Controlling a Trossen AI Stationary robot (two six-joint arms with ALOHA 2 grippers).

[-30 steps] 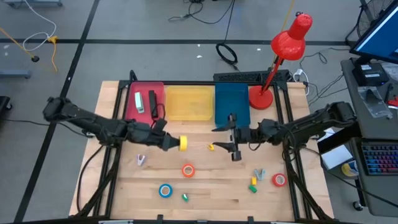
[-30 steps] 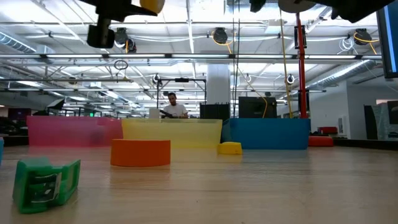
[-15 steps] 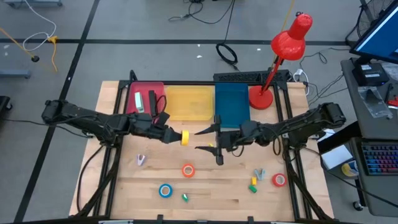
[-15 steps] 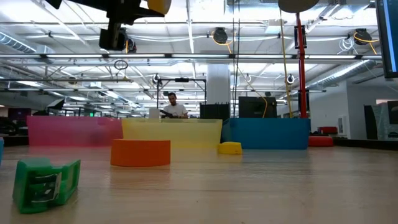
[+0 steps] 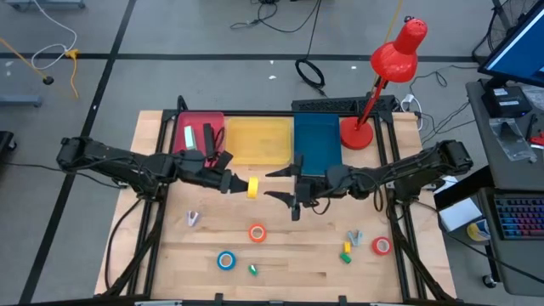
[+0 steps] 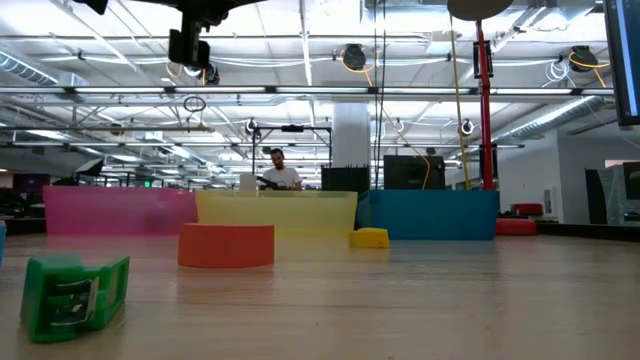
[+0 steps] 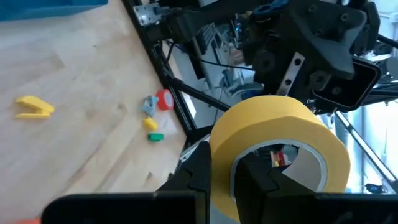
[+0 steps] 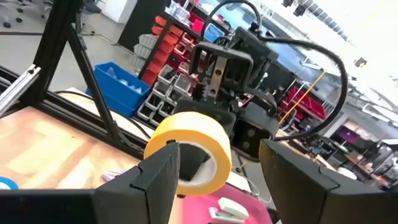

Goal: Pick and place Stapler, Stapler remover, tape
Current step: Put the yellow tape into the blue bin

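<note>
Since a second ago, yellow tape [image 5: 252, 187] and right gripper [image 5: 283, 184] closer together.

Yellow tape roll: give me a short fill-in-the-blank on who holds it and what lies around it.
1. The yellow tape roll is held by the ____ gripper.
2. The right gripper faces it with its jaws ____.
3. Behind the roll, the tray between the red and blue ones is ____.
4. The red tape roll lies on the ____.

Missing words: left; open; yellow; table

left claw [image 5: 236, 184] | carried yellow tape roll [image 5: 252, 187] slightly farther back | right claw [image 5: 281, 184] | moved left, now facing roll
</note>
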